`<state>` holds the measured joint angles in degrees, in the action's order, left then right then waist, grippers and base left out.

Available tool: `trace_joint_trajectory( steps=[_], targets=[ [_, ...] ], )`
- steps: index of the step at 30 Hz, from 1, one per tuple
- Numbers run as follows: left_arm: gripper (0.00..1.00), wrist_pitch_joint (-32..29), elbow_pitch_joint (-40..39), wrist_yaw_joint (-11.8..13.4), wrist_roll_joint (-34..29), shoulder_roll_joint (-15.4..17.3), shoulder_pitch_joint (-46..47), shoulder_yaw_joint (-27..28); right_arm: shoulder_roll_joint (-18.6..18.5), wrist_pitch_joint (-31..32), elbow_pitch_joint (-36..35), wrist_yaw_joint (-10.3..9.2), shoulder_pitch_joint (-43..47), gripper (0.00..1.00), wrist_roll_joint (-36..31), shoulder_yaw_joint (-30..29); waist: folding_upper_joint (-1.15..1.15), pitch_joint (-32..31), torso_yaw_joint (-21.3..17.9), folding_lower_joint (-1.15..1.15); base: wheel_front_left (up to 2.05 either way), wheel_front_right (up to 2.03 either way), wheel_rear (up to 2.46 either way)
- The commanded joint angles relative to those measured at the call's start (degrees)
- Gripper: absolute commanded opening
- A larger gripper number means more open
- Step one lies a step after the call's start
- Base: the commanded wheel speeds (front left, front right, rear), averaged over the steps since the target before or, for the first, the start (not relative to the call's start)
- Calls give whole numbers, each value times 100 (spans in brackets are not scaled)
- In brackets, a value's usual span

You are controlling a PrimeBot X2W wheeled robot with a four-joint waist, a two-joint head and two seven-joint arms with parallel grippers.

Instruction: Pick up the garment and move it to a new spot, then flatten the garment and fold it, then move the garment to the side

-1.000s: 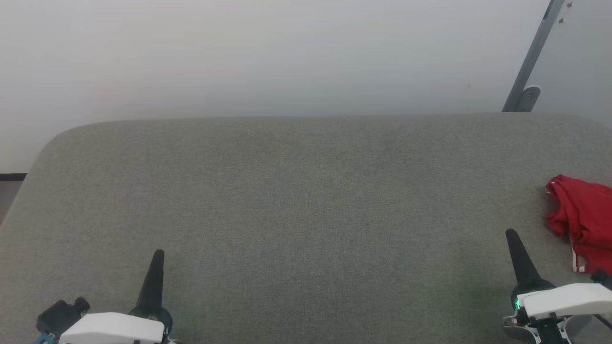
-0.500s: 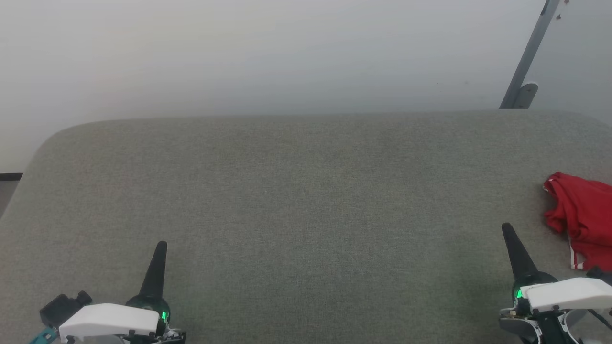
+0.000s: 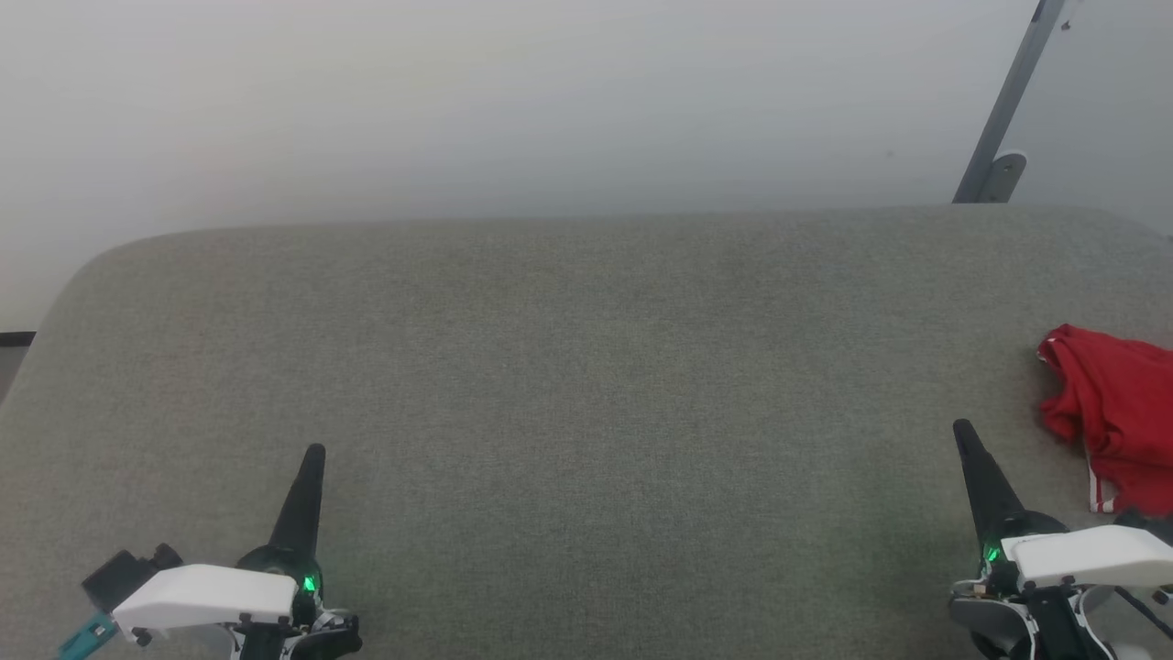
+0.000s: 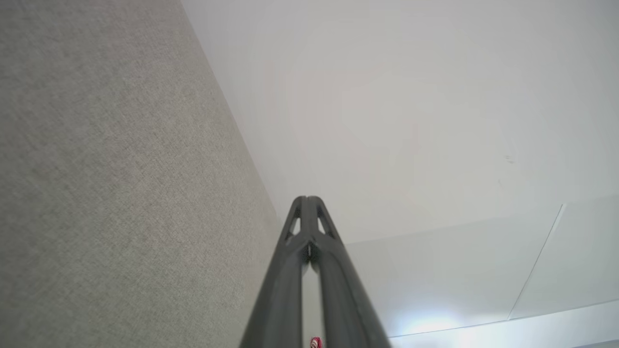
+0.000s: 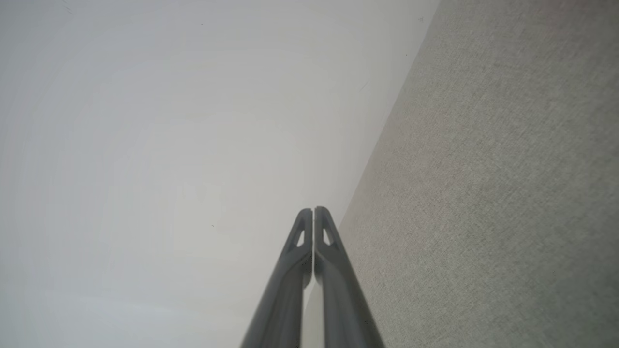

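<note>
The grey fabric surface (image 3: 586,367) carries the garment (image 3: 1123,403), a crumpled red heap, at its right edge. The right hand (image 3: 964,433) is near the garment's left side, not touching it, fingers pressed together and empty. The left hand (image 3: 314,454), likewise closed and empty, is well apart.

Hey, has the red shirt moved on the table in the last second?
No. The garment sits slightly higher and further left in the head view, but the bracket and the table shifted alike: the camera moved, not it.
</note>
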<state>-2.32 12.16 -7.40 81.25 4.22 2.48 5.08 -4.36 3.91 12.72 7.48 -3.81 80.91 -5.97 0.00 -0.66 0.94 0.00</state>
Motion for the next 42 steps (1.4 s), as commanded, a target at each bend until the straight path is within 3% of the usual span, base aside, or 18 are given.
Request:
trace_joint_trajectory(
  steps=[1, 32, 42],
  targets=[
    [0, -53, 2, -12, 114, -6, 115, 31, 18, 35, -10, 2, -94, 0, 148, -21, 0, 5, -5, 0, 0, 0, 0],
    [0, -387, 202, -16, 1202, -88, 409, 85, 166, 285, 147, 2, -269, 0, 1186, -67, 0, 84, -94, 0, 0, 0, 0],
    [0, -399, 197, -16, 1173, -93, 407, 95, 164, 280, 143, 2, -264, 0, 1158, -63, 0, 84, -94, 0, 0, 0, 0]
  ],
)
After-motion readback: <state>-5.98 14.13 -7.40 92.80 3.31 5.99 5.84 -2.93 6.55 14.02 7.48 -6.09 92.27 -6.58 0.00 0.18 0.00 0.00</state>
